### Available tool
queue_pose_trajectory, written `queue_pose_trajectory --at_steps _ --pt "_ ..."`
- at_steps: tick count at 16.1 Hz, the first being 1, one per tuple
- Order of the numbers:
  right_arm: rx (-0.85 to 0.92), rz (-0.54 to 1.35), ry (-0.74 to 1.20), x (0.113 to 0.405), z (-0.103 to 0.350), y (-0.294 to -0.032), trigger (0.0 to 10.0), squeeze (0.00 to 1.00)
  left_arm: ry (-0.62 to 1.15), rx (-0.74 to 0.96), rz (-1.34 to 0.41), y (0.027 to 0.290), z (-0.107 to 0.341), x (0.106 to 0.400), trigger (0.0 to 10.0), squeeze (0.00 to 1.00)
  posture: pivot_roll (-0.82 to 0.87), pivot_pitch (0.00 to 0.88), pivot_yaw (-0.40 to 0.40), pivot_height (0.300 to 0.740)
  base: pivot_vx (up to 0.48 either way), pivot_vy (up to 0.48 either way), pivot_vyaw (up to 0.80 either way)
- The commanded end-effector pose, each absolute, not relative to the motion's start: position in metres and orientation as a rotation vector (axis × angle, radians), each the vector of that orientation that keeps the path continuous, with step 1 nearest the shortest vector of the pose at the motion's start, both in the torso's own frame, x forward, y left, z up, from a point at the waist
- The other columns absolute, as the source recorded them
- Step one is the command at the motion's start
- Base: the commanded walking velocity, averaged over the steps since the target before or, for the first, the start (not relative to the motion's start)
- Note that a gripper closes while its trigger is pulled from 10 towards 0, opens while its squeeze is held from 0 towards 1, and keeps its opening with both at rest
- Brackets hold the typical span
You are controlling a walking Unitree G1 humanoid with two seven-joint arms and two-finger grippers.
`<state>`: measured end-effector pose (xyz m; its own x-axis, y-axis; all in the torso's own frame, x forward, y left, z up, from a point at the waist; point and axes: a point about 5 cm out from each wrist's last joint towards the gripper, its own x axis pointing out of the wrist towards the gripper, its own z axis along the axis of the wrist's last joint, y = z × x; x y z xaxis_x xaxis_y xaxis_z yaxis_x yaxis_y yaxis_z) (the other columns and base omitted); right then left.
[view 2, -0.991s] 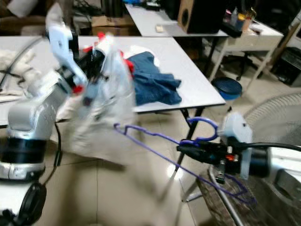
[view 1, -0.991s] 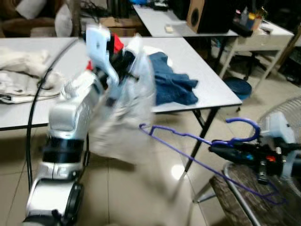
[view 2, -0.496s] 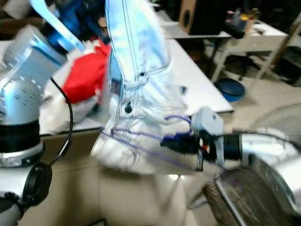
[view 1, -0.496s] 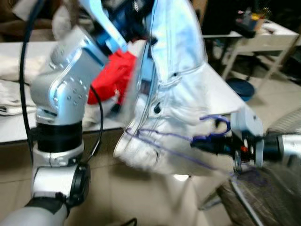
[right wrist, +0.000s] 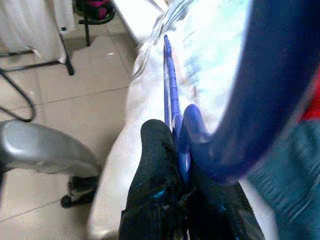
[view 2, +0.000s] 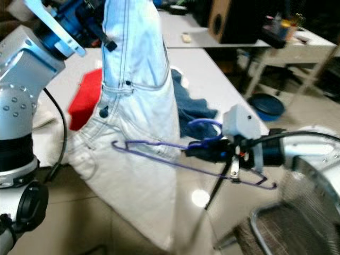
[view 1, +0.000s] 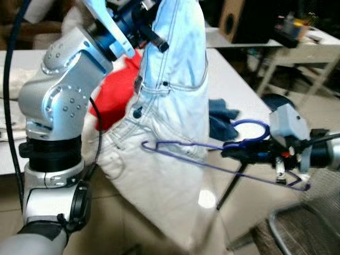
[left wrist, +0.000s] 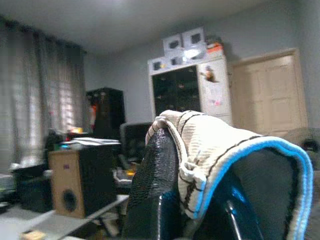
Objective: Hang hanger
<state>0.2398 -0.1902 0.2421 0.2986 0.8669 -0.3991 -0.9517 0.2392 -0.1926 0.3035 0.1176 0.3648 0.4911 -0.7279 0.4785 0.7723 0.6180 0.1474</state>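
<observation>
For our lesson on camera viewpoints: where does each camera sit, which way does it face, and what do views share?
Head eye views: look forward and down at pale denim jeans lifted by the left end effector, both silver arms showing.
Left wrist view: looks along black fingers into the room.
Right wrist view: looks along the right end effector clamping the purple wire hanger.
Shared: hanger and jeans appear in eye and right wrist views.

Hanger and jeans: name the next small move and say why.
Probably ease the right gripper toward the robot's left, sliding the purple hanger tip into the jeans' waist. The left gripper holds the light jeans up above the white table, and the hanger's far end lies against the denim, apparently outside it.
</observation>
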Motion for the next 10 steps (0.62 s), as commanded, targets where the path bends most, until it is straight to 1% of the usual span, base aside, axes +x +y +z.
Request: queue_pose_trajectory --at_steps 1,2,3,5,6,7,8,9,10 --pt "-0.491 1.227 0.179 0.246 0.253 -0.194 10.0 0.00 -0.615 -0.096 -0.899 0.125 0.381 0.295 10.0 0.00 -0.07 0.000 -0.060 0.740 0.382 0.000 0.00" --pt "-0.511 1.205 0.167 0.251 0.256 -0.196 10.0 0.00 -0.624 -0.103 -0.908 0.125 0.384 0.294 10.0 0.00 -0.07 0.000 -0.060 0.740 0.382 0.000 0.00" --pt "-0.593 1.042 0.047 0.276 0.277 -0.200 10.0 0.00 -0.660 -0.135 -0.947 0.122 0.391 0.289 10.0 0.00 -0.07 0.000 -0.062 0.740 0.382 0.000 0.00" --pt "-0.699 0.712 -0.145 0.312 0.312 -0.210 10.0 0.00 -0.720 -0.196 -0.995 0.122 0.404 0.280 10.0 0.00 -0.07 0.000 -0.065 0.740 0.381 0.000 0.00" --pt "-0.656 0.495 -0.345 0.326 0.350 -0.216 10.0 0.00 -0.758 -0.233 -1.012 0.123 0.411 0.275 10.0 0.00 -0.06 0.000 -0.070 0.740 0.382 0.000 0.00" --pt "-0.529 0.354 -0.521 0.329 0.384 -0.221 10.0 0.00 -0.790 -0.259 -1.018 0.125 0.417 0.271 10.0 0.00 -0.06 0.000 -0.070 0.740 0.382 0.000 0.00" --pt "-0.492 0.274 -0.685 0.322 0.412 -0.224 10.0 0.00 -0.818 -0.287 -1.020 0.130 0.424 0.268 10.0 0.00 -0.06 0.000 -0.073 0.740 0.382 0.000 0.00" --pt "-0.486 0.232 -0.787 0.316 0.427 -0.225 10.0 0.00 -0.834 -0.303 -1.019 0.134 0.428 0.266 10.0 0.00 -0.06 0.000 -0.073 0.740 0.382 0.000 0.00" --pt "-0.470 0.235 -0.822 0.314 0.432 -0.225 10.0 0.00 -0.839 -0.311 -1.019 0.135 0.430 0.266 10.0 0.00 -0.06 0.000 -0.073 0.740 0.382 0.000 0.00"
